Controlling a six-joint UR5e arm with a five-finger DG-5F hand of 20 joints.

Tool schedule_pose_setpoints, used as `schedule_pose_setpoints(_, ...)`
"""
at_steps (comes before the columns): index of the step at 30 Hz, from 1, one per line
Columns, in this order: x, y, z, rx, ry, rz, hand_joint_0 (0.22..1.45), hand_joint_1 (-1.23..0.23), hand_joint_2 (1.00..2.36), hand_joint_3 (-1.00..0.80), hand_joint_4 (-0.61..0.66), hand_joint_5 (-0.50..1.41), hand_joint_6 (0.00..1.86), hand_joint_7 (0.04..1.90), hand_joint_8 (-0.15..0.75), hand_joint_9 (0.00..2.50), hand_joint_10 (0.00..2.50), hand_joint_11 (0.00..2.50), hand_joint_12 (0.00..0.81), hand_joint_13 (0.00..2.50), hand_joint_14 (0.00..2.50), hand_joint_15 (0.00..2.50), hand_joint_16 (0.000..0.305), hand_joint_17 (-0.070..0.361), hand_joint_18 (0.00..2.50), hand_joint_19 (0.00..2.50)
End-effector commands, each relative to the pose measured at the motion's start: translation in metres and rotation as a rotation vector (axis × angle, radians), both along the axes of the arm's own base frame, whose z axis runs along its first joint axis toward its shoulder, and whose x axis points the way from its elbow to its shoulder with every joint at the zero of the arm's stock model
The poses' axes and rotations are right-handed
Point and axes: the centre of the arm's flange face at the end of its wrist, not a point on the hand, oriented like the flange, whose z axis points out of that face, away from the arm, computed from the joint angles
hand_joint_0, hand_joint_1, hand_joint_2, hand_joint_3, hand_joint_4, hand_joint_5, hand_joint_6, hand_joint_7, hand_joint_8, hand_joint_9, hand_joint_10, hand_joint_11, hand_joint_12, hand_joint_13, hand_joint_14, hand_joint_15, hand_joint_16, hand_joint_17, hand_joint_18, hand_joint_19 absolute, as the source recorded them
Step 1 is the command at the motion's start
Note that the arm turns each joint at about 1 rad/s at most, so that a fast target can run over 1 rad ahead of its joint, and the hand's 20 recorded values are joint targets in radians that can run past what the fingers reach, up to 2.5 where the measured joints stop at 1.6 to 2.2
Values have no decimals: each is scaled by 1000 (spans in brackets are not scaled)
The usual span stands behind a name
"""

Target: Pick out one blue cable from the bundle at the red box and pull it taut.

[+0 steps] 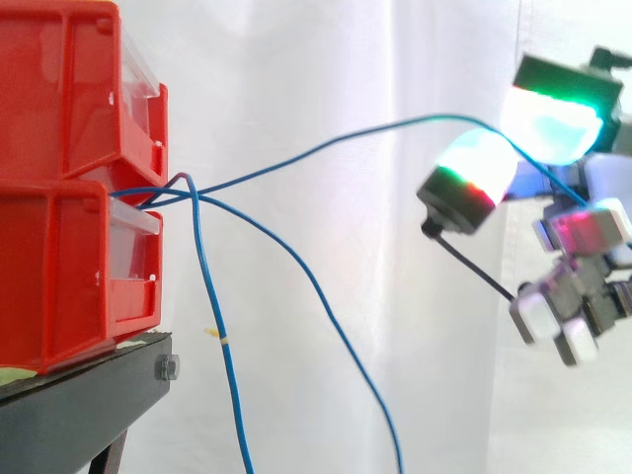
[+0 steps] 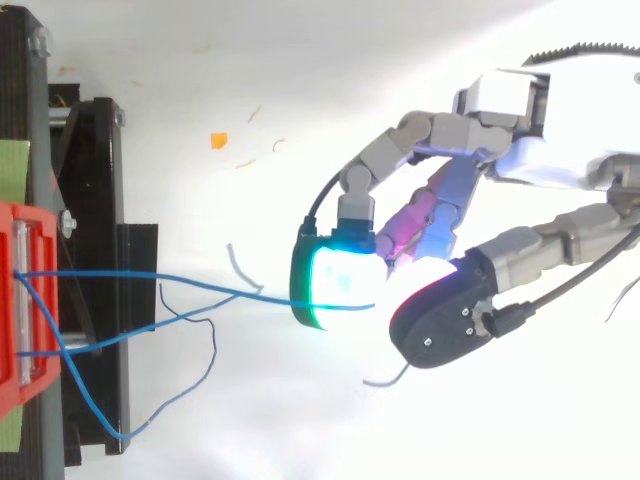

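**One blue cable pinched between thumb and finger, clear of the bins**

The side view shows the height of things. The held blue cable (image 1: pixel 346 135) leaves the gap between the upper red bin (image 1: pixel 69 89) and the lower red bin (image 1: pixel 59 276), then climbs in a shallow bow to the hand (image 1: pixel 592 183), so it isn't drawn straight. Two more blue cables (image 1: pixel 222 375) hang from the same gap down past the black stand (image 1: pixel 79 415). One of them carries a small yellow tag (image 1: pixel 219 338).

The top view shows the grasp itself. The hand (image 2: pixel 520 165) reaches in from the right with its fingers curled. A cyan-green fingertip pad (image 2: pixel 335 285) and the thumb (image 2: pixel 450 315) close on the cable (image 2: pixel 290 301), whose end runs in between them. From above that cable looks nearly straight back to the bin's front (image 2: pixel 12 300).

The slack cables (image 2: pixel 200 365) loop beside the stand (image 2: pixel 100 200) and cross the held one near the bins. An orange scrap (image 2: pixel 218 140) lies on the pale floor, well apart. Nothing stands between the hand and the bins.
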Motion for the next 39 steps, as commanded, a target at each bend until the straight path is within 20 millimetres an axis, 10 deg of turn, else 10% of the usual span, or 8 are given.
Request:
schedule_pose_setpoints(1,-4,3,-14,2,-3,7,603,-781,1015,-184,-136,7,850,865,213,1385,18,459,336,906,12,313,44,100,853,471)
schedule_pose_setpoints(39,-2,4,-12,-6,-32,8,605,-786,1015,-189,-139,7,849,861,222,1427,19,475,349,928,12,311,46,104,883,465)
